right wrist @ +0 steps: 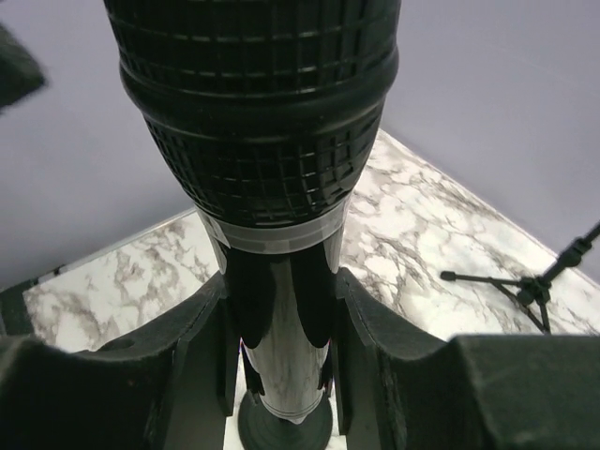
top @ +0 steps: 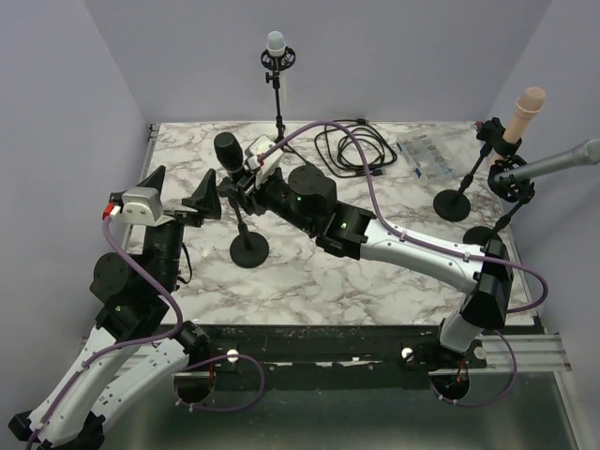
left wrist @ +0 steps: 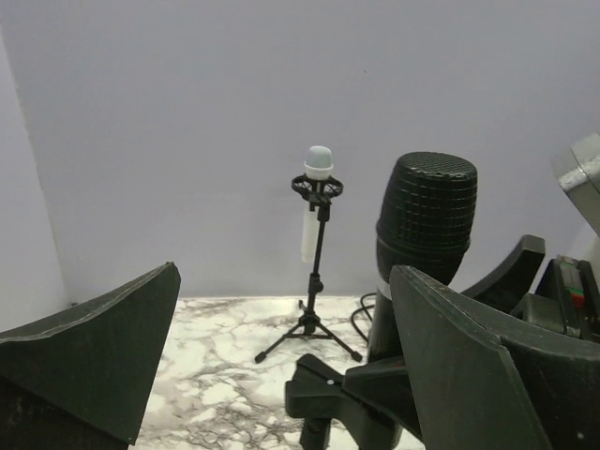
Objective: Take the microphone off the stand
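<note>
Marble tabletop (top: 309,281) spreads wide around stand (top: 248,251) and microphone (top: 226,148).

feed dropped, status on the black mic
Right hand shut on mic. Left hand open, beside it. Mic in stand. Nothing blocking.

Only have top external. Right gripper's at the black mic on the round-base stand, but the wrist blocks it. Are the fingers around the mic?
Observer: Yes. In the right wrist view, the right gripper has a finger on each side of the black microphone, just below the grille. I can't tell if they're pressing.
Operator: Mic out of the stand?
Observer: No. The left wrist view shows it upright, with the stand's clip at its lower body.
Operator: Left arm holding anything?
Observer: No. The left gripper is open and empty. Through its gap I see the white microphone at the back.
</note>
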You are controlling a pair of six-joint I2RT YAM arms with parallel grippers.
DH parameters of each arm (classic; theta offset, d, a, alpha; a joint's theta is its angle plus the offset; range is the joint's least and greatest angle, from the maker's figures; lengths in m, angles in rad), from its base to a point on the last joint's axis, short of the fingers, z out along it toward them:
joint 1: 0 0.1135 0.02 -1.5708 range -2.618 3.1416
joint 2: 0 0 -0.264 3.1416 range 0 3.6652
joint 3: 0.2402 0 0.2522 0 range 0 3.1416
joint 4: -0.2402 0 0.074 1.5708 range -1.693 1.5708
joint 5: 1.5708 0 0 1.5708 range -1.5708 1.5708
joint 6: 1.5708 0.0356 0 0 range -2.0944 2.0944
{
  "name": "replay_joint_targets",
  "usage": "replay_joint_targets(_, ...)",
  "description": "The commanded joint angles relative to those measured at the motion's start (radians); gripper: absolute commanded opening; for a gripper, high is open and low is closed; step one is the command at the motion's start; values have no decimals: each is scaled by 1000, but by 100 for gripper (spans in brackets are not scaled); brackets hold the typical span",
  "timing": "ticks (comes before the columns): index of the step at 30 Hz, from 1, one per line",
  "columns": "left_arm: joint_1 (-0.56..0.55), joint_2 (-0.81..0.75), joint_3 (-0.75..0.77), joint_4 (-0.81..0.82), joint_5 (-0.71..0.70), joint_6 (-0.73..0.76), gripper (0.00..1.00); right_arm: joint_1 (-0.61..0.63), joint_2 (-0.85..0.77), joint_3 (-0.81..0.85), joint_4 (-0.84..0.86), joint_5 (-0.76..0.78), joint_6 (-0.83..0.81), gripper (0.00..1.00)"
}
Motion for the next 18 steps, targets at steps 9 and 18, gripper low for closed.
replay_joint_targets(9,-2,-68,-44,-257,106,-235,99,-203,-56,49,-176,-691,-89,1)
replay_joint_targets(18,41,-45,-11,-422,403,-169,98,-297,-11,83,-218,-1013,-109,1)
